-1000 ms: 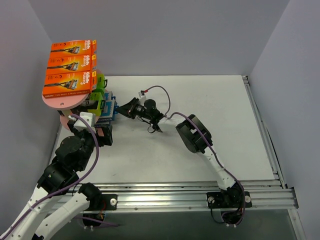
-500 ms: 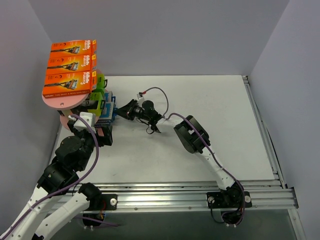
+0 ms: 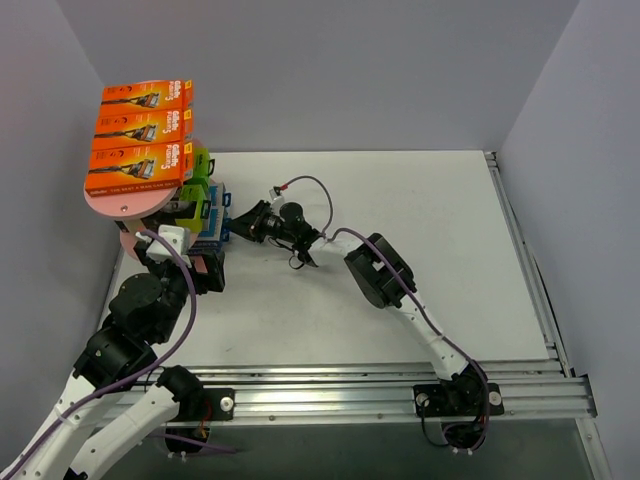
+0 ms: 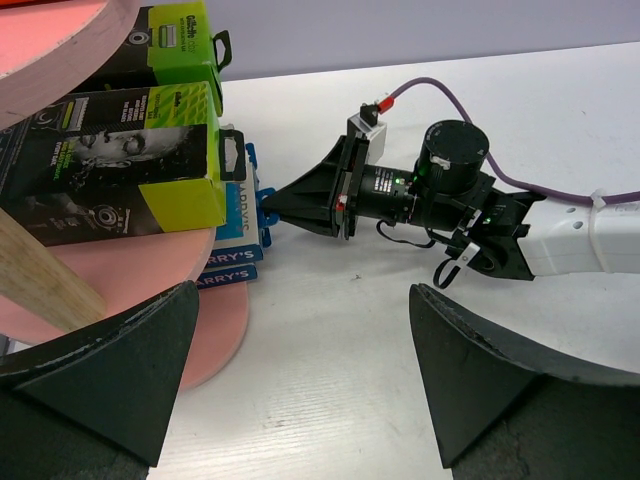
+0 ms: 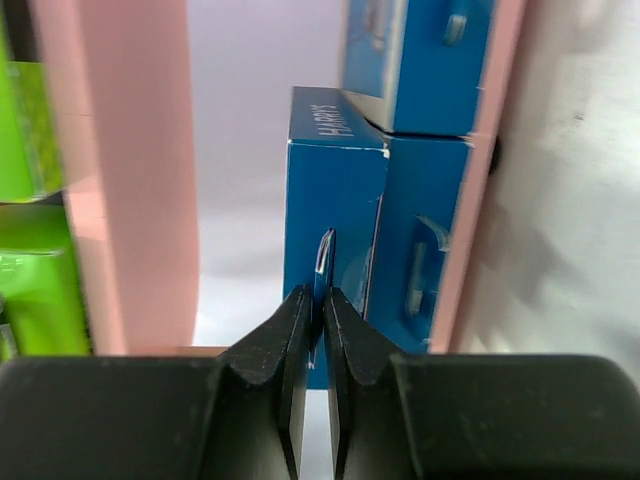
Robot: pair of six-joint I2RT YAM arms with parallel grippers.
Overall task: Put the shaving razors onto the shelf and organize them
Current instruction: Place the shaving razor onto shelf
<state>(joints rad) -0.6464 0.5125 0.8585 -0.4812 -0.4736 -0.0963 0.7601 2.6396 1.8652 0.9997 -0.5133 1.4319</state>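
Observation:
The shelf is a pink stand at the table's far left. Three orange shaving razors lie on its top board, and black and lime packs sit one level down. Blue packs rest on a lower board. My right gripper reaches in from the right and is shut on the thin hang tab of one blue pack, fingertips pinching it between the pink boards. My left gripper hangs open beside the shelf's middle boards, holding nothing.
Grey walls close in the table on three sides. An aluminium rail runs along the near edge and another down the right side. A purple cable loops above the right wrist. The right arm's elbow sits mid-table.
The right arm has moved its gripper only slightly, left and down. The left arm has stayed still.

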